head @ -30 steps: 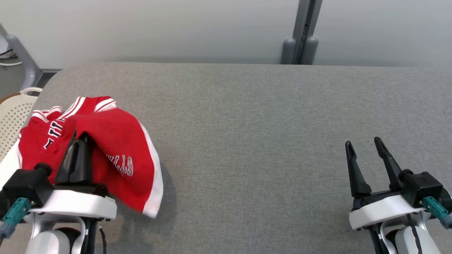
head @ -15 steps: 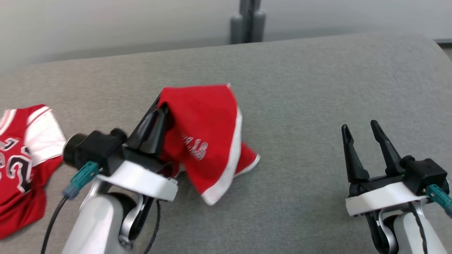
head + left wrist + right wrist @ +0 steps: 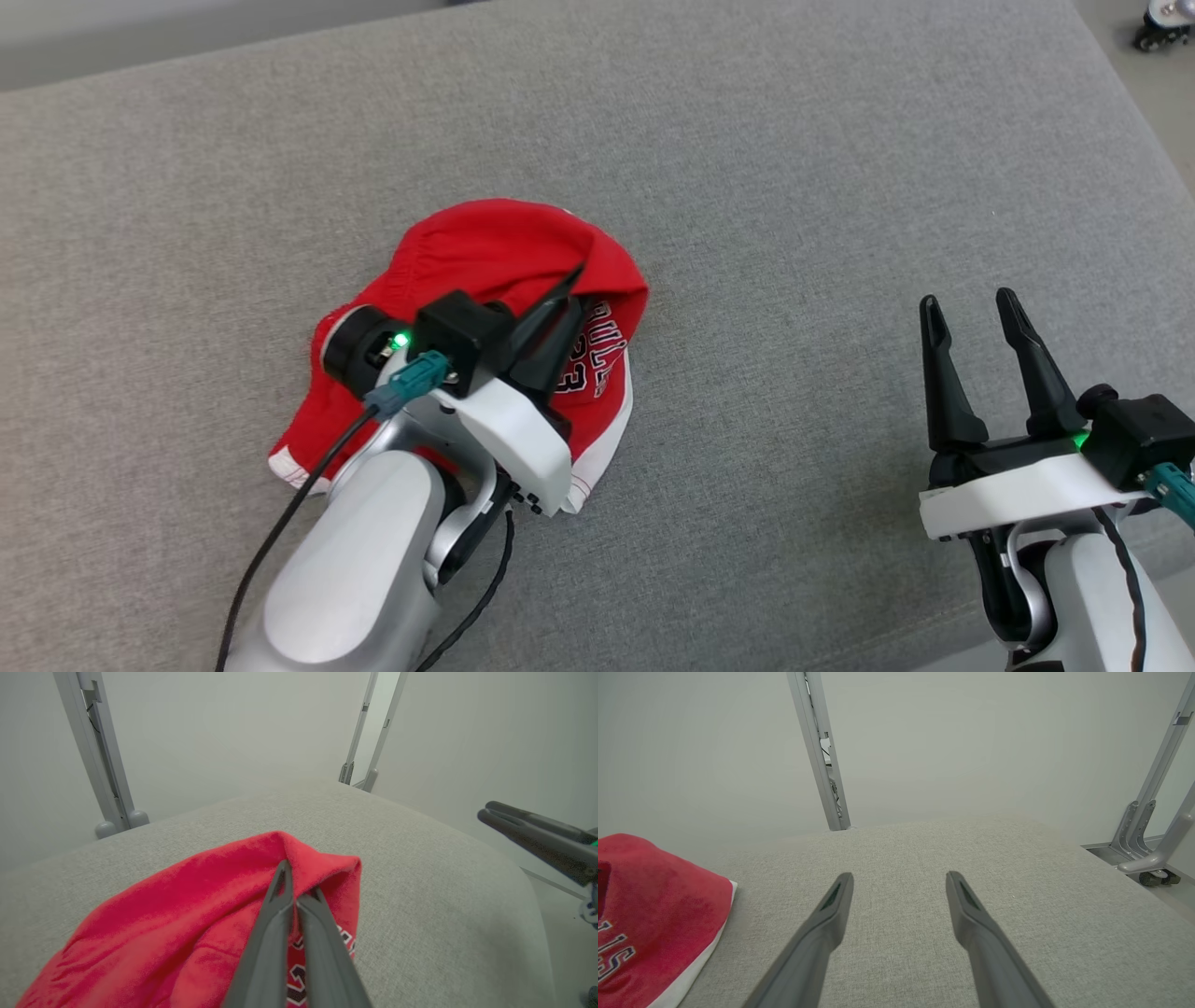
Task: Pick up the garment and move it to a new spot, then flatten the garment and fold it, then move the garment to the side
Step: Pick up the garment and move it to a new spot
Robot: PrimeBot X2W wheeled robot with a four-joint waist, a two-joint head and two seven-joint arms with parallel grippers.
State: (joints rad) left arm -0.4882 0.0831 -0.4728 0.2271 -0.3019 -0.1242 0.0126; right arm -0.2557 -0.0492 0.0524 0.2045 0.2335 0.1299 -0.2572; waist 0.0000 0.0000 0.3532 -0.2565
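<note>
The garment (image 3: 476,257) is a pair of red shorts with white trim and dark lettering, lying bunched near the middle of the grey table (image 3: 747,187). My left gripper (image 3: 577,280) is shut on a raised fold at the garment's right edge. The left wrist view has the two fingers pressed together with red cloth (image 3: 187,914) pinched at their tips. My right gripper (image 3: 971,313) stands open above bare table at the lower right, apart from the garment. The right wrist view puts the garment (image 3: 658,896) at the far left, well clear of the spread fingers (image 3: 831,905).
The table's right edge runs close to my right arm, with floor and a small caster (image 3: 1162,19) beyond its far right corner. Grey metal posts (image 3: 819,751) stand against the pale wall behind the table. A wheeled frame leg (image 3: 1153,863) sits off the table's right side.
The head camera has swung right and tilted down. My left gripper carried the garment rightward to the table's middle and lowered it onto the surface. The red jersey at the left has left the picture.
</note>
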